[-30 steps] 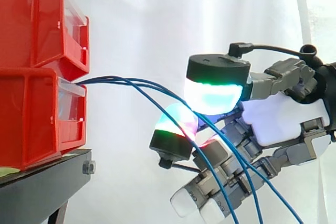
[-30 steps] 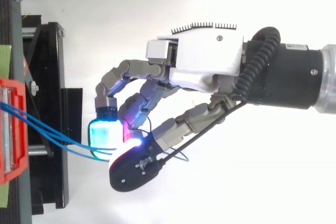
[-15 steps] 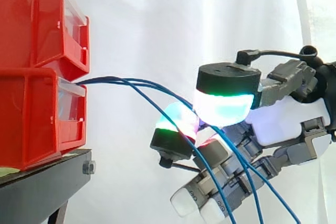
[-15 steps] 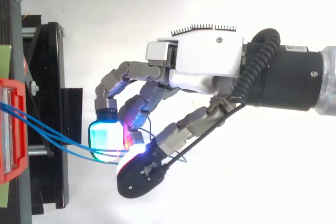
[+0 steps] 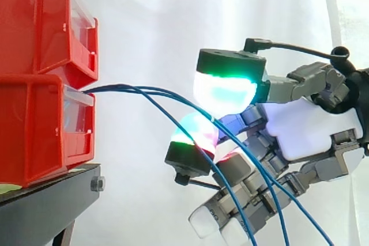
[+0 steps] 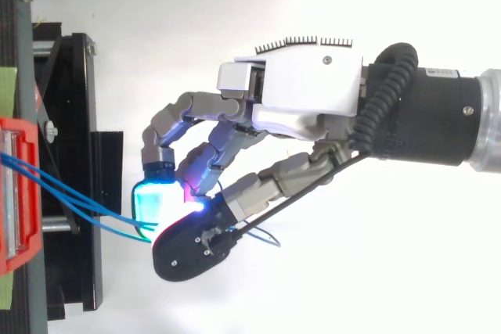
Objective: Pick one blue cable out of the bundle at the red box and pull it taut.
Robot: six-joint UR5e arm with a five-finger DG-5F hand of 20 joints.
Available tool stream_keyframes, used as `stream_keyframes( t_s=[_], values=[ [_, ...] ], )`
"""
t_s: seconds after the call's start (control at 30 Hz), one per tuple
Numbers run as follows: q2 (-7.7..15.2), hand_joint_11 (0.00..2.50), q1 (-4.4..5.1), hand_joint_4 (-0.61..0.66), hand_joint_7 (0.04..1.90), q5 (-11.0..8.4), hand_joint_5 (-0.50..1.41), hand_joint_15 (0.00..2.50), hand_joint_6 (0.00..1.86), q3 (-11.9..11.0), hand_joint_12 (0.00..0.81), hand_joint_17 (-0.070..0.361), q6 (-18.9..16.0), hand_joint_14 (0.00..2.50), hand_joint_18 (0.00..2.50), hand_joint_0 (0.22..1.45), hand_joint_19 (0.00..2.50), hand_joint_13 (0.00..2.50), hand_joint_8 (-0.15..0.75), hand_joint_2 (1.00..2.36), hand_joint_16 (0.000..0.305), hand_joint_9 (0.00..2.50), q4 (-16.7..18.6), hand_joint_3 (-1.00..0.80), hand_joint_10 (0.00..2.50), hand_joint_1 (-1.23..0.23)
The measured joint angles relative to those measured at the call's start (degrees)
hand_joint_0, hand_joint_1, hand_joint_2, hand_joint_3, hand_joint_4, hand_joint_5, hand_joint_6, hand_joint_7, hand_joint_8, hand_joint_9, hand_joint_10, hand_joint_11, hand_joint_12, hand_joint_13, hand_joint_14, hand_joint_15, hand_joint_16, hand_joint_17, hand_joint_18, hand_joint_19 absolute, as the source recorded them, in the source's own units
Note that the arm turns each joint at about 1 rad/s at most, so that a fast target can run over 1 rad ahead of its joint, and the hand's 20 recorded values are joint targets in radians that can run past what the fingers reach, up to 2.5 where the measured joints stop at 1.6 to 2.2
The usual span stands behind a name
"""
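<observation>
So, the blue cables (image 5: 151, 93): I count 3 strands in the side view. They come out of the clear front of the lower red bin (image 5: 37, 128), arc over to the right and droop down through the hand (image 5: 308, 133). They hang in a loose curve, nothing pulled taut. From the top view they run from the bin's edge across the stand and end up at the glowing pads (image 6: 94, 210).

The hand (image 6: 301, 87) is curled up around them. The big green-cyan thumb pad (image 5: 226, 93) sits above the strands and a pink-green finger pad (image 5: 196, 133) sits right under them, so the cables pass between the 2. It looks closed on the bunch, but I can't make out how many strands are actually pinched.

Further out, there's an upper red bin (image 5: 40, 21) stacked on the lower one, and both sit on a black stand (image 5: 55, 197) with a bolt (image 5: 97, 184) on its edge. A white curtain (image 5: 155, 21) hangs behind everything, and from above the background is plain white too.

Compared with 0.5 s ago, the thumb pad has shifted up and toward the bins. In the top view it now overlaps the cyan pad more. The cables, bins and stand look the same as before.
</observation>
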State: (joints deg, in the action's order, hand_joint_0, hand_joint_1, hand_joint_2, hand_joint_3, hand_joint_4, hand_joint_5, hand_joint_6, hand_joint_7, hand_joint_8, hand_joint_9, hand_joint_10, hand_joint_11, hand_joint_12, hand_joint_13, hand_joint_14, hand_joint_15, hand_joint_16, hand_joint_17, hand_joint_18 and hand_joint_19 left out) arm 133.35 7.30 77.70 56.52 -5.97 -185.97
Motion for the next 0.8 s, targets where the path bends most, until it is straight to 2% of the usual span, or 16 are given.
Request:
stream_keyframes(
  t_s=[0.13, 0.27, 0.57, 0.8],
  values=[
    [0.01, 1.21, 0.00, 0.06, 1.13, 0.00, -0.17, 0.37, 0.90, 0.00, 0.362, 0.116, 0.05, 0.01, 0.62, 0.62, 0.38, 0.69, 0.349, 1.02, 0.051, 1.04, 0.06, -0.15, 0.01, -0.80],
    [0.02, 1.18, 0.00, 0.06, 1.05, 0.00, -0.19, 0.37, 0.92, 0.00, 0.366, 0.119, 0.08, 0.02, 0.63, 0.65, 0.36, 0.69, 0.351, 1.02, 0.053, 1.01, 0.08, -0.08, 0.01, -0.85],
    [0.01, 1.17, 0.00, 0.12, 0.98, 0.00, -0.21, 0.35, 0.91, 0.00, 0.358, 0.119, 0.09, 0.01, 0.62, 0.72, 0.31, 0.66, 0.332, 1.02, 0.053, 0.93, 0.06, -0.21, 0.01, -0.96],
    [0.00, 1.15, 0.01, 0.11, 0.97, 0.00, -0.22, 0.36, 0.91, -0.01, 0.358, 0.118, 0.09, 0.01, 0.61, 0.77, 0.29, 0.65, 0.327, 1.02, 0.053, 0.87, 0.05, -0.28, 0.01, -1.01]
  ],
)
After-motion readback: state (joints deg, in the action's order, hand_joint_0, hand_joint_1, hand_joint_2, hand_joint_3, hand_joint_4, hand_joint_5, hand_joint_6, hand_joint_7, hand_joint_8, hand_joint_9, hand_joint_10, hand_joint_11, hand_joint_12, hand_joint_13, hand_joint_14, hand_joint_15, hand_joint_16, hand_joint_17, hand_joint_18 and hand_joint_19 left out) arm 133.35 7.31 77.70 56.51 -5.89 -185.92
